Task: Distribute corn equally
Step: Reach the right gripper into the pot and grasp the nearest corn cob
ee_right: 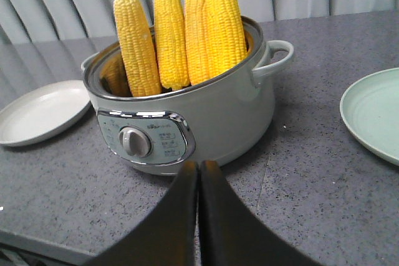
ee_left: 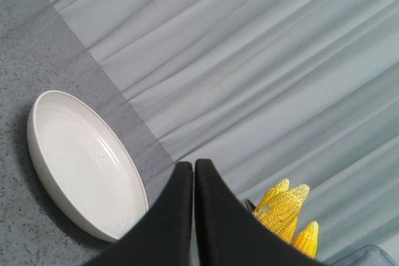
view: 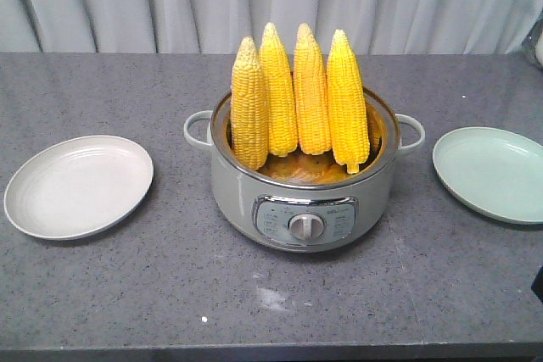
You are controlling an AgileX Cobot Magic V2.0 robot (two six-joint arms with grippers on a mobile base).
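Start of distribution. The left gripper (ee_left: 189, 171) has its fingers pressed together with nothing between them, and it hangs left of the cooker (view: 242, 197). The right gripper (ee_right: 199, 167) is likewise closed and empty, off to the front right of the cooker.

The corn (view: 301, 99) is four cobs standing upright inside the cooker, points up, packed side by side and leaning on the rim. A white plate (view: 78, 186) lies left of the cooker and a green plate (view: 492, 174) lies right of it, both bare.

Hazards:
- If you pull one cob, its neighbours will likely topple.
- If you grip near the tapered tip, the cob may slip.
- A sideways pull could drag the cooker.
- A cob laid on a shallow plate may roll off.
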